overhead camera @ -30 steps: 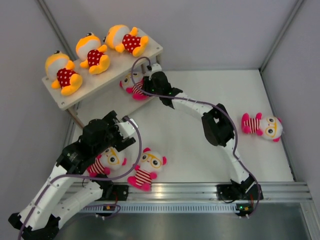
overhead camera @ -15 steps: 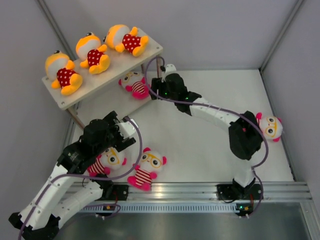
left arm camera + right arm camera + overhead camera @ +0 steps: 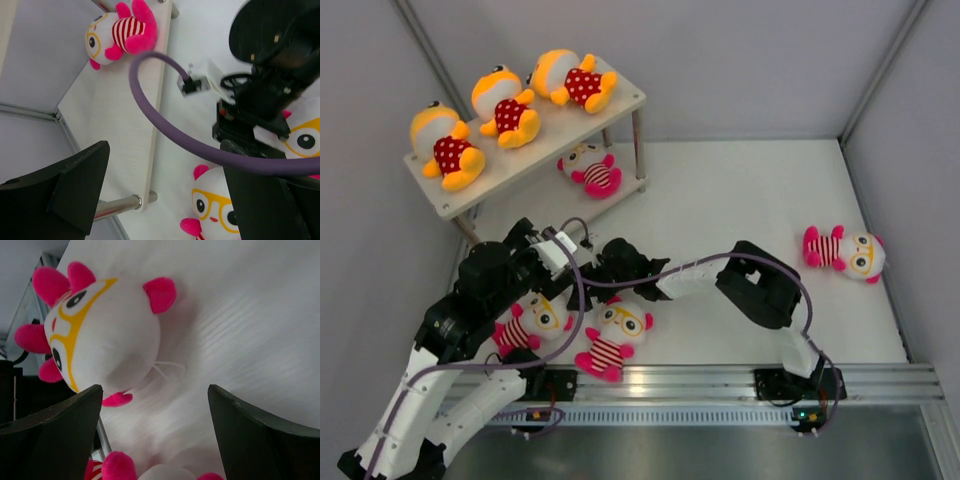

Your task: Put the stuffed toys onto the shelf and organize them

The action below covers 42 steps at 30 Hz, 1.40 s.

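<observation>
The shelf [image 3: 623, 97] stands at the back left. Three orange-yellow stuffed toys [image 3: 507, 104] sit on its top board. One white-faced toy [image 3: 590, 168] lies on the lower board; it also shows in the left wrist view [image 3: 120, 32]. Two white-faced toys [image 3: 535, 320] [image 3: 613, 335] lie near the front edge, and one [image 3: 845, 251] lies at the far right. My right gripper [image 3: 592, 280] is open and empty, low over the two front toys; one head [image 3: 100, 335] fills the upper left of its view. My left gripper [image 3: 552, 250] is open and empty just left of it.
The lower shelf board [image 3: 120, 130] and its metal leg [image 3: 117, 205] lie under my left gripper. The right gripper's black body [image 3: 270, 75] and a purple cable [image 3: 165, 100] cross close in front of my left gripper. Grey walls enclose the white table.
My right arm has let go of the toy on the lower board and swung from the shelf to the front left, over the two toys. My left arm has shifted slightly.
</observation>
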Available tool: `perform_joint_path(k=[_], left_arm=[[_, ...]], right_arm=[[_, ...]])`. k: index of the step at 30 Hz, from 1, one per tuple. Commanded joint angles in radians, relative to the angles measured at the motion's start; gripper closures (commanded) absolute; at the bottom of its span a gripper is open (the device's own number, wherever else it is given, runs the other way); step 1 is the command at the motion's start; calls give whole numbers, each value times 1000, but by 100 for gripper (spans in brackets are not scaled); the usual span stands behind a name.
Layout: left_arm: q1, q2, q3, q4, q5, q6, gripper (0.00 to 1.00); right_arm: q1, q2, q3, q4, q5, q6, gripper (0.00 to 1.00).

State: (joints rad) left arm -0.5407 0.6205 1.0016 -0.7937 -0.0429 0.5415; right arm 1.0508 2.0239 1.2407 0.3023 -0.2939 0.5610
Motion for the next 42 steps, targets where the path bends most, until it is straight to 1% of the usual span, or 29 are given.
perform_joint_path(k=[1,6,10,12,16,21,22,23,24,25,26,27,28,29,30,31,32,33,34,35,36,37,38,39,40,41,42], left_arm=[[25,-39,40,16,67,-22,2],[33,-48,11,17,77,-15,2],[33,-47,8,17,90,-12,2],[31,-47,5,17,92,-9,2],[31,-47,9,17,90,-12,2],[31,-44,14,17,89,-6,2],[33,-44,14,16,92,-6,2],[31,-44,14,17,95,-8,2],[31,-44,15,17,100,-9,2],[31,-44,15,17,100,-11,2],[31,-41,17,16,101,-11,2],[31,-42,17,16,103,-12,2],[33,-38,20,11,110,-6,2],[31,-36,25,-1,121,1,2],[33,-24,28,-25,152,14,2],[31,-19,31,-41,169,18,2],[33,-12,34,-53,187,28,2],[33,-4,32,-65,213,55,2],[31,1,31,-87,256,72,2],[31,2,22,-88,273,89,2],[31,10,14,-88,285,135,2],[31,12,6,-87,310,167,2],[31,16,-4,-88,319,202,2],[31,18,-9,-88,327,278,2],[33,24,-11,-87,337,319,2],[33,27,-14,-88,357,362,2],[33,27,-15,-88,370,447,2]], right_arm=[[24,30,98,149,-160,79,13],[46,119,124,201,-247,112,13],[51,179,132,265,-261,166,13],[49,208,175,256,-264,177,13],[49,269,256,158,-222,171,16],[49,277,305,23,-182,126,17],[48,276,309,17,-186,113,23],[48,271,307,17,-191,109,34],[48,265,299,29,-201,109,52],[48,244,292,35,-206,109,83],[43,227,260,44,-212,112,95],[37,201,235,52,-231,114,100],[17,137,205,78,-243,111,100],[3,98,137,81,-255,102,100],[-15,54,105,66,-280,85,100],[-58,-43,73,11,-293,38,100],[-83,-95,15,-44,-301,5,100],[-142,-196,-7,-95,-321,-68,100],[-175,-241,-27,-220,-329,-107,100],[-207,-287,-52,-277,-341,-145,100],[-240,-328,-56,-346,-367,-188,100],[-305,-399,-52,-426,-376,-282,100],[-333,-427,-26,-560,-386,-332,100],[-360,-451,-6,-634,-402,-378,100],[-412,-488,12,-684,-409,-444,100],[-437,-504,49,-727,-418,-467,100],[-481,-516,65,-789,-442,-493,100]])
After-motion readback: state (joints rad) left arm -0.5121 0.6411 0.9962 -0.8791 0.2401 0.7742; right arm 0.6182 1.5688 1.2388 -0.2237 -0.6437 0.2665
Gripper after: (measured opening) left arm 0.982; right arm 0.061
